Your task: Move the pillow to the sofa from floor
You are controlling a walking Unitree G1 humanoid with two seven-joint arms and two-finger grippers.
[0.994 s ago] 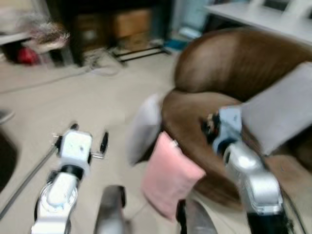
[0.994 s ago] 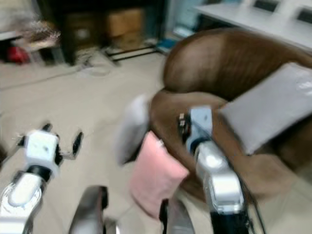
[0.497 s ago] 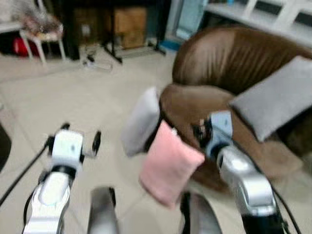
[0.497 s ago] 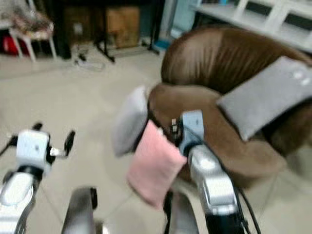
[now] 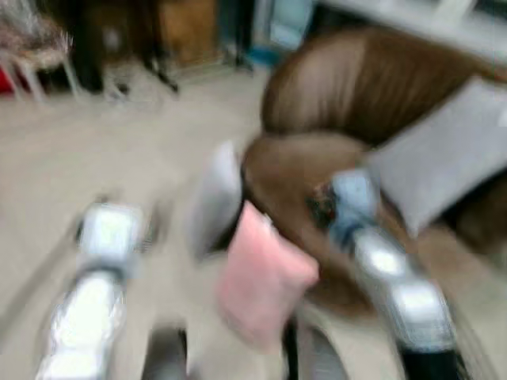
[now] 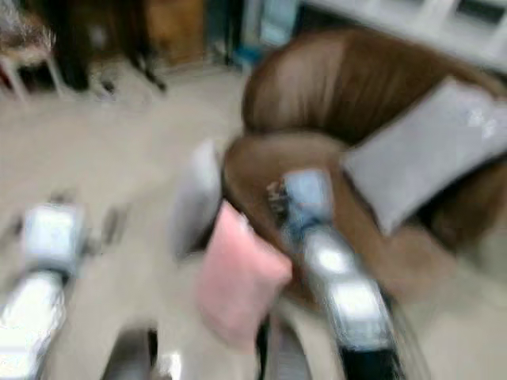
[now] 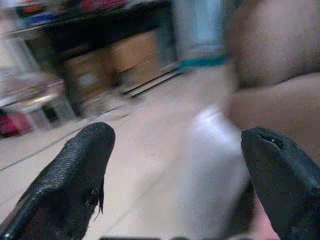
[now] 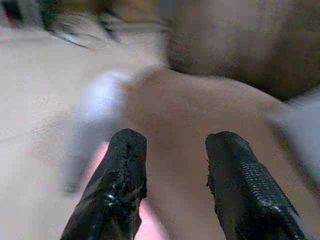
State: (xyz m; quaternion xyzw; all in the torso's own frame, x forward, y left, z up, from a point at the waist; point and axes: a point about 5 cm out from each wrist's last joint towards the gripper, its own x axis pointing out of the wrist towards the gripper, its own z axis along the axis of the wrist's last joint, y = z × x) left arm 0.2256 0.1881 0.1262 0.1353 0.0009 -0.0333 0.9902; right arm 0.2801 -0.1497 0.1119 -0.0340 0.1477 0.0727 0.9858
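All views are blurred by motion. A pink pillow (image 5: 260, 283) leans on the floor against the front of the brown sofa (image 5: 348, 103). A pale grey pillow (image 5: 212, 198) stands against the sofa's arm beside it, also seen as the pale grey pillow (image 7: 210, 165). Another grey pillow (image 5: 444, 158) lies on the sofa seat. My left gripper (image 7: 175, 175) is held over the floor to the left of the pillows, its fingers wide apart and empty. My right gripper (image 8: 172, 185) is raised over the sofa's seat above the pink pillow, open with nothing between its fingers.
Beige tiled floor (image 5: 95, 150) stretches to the left. A dark shelf with cardboard boxes (image 5: 186, 28) and a small white stool (image 5: 40, 59) stand at the back. A white unit (image 5: 444, 12) runs behind the sofa.
The whole picture has shifted left and blurred, so the camera has moved. Both arms keep about the same pose and both grippers stay open and empty.
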